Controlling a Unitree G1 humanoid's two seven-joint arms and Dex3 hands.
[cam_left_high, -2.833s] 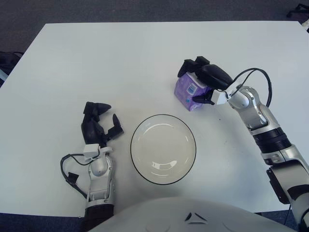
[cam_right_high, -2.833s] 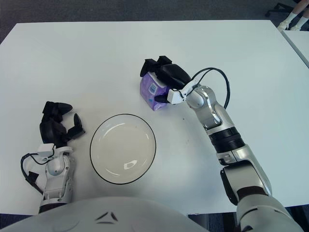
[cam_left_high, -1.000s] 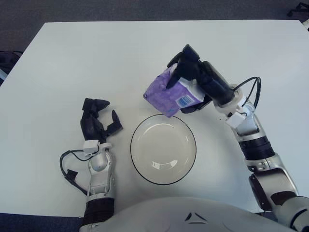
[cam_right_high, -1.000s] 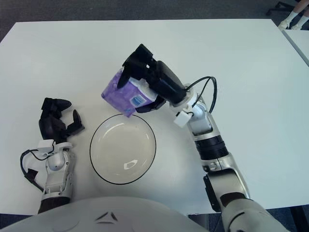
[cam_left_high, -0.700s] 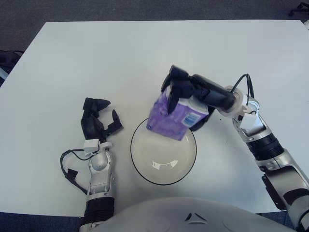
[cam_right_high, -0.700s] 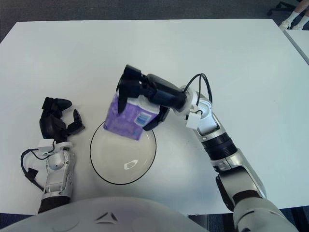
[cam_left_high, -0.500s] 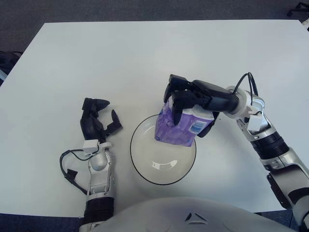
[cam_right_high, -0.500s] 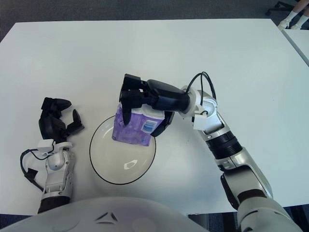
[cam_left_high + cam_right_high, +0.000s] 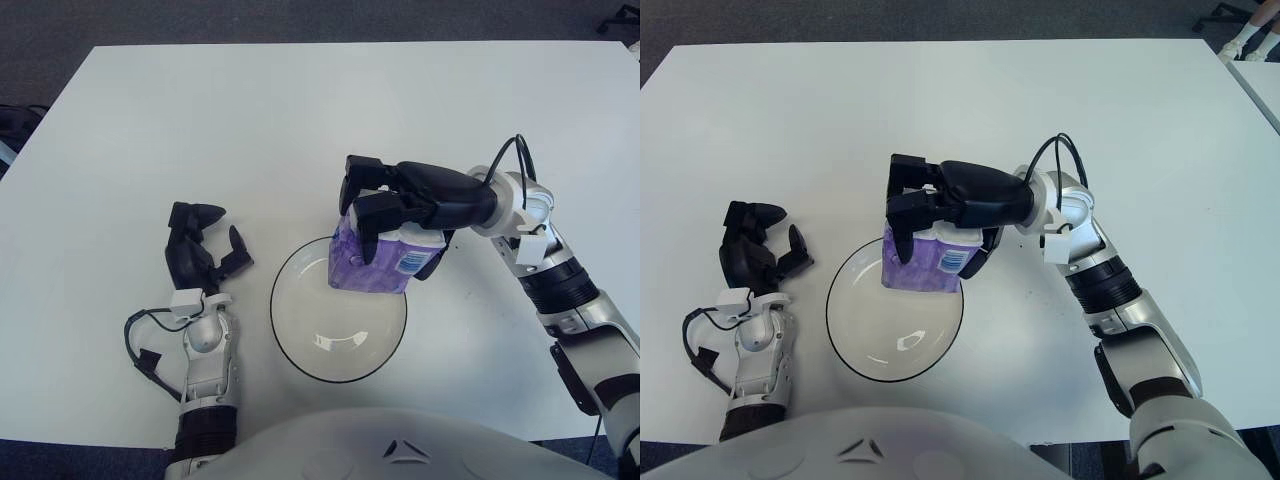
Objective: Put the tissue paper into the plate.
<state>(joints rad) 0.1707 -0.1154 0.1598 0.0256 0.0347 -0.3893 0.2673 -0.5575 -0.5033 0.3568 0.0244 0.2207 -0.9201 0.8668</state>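
The right robot hand (image 9: 395, 215) grips the purple tissue pack (image 9: 375, 262) from above, with its fingers wrapped around the top. The pack hangs over the far side of the plate (image 9: 338, 310), close to the rim. If the hand lets go here, the pack could hit the rim and tip out onto the counter (image 9: 250, 130). Its long side seems to point left and right. The left robot hand (image 9: 200, 255) shows left of the plate, open and holding nothing.

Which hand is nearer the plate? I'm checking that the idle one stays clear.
Right. The right hand holds the tissue pack over the plate's far rim, while the left hand shows off to the plate's left, apart from it.
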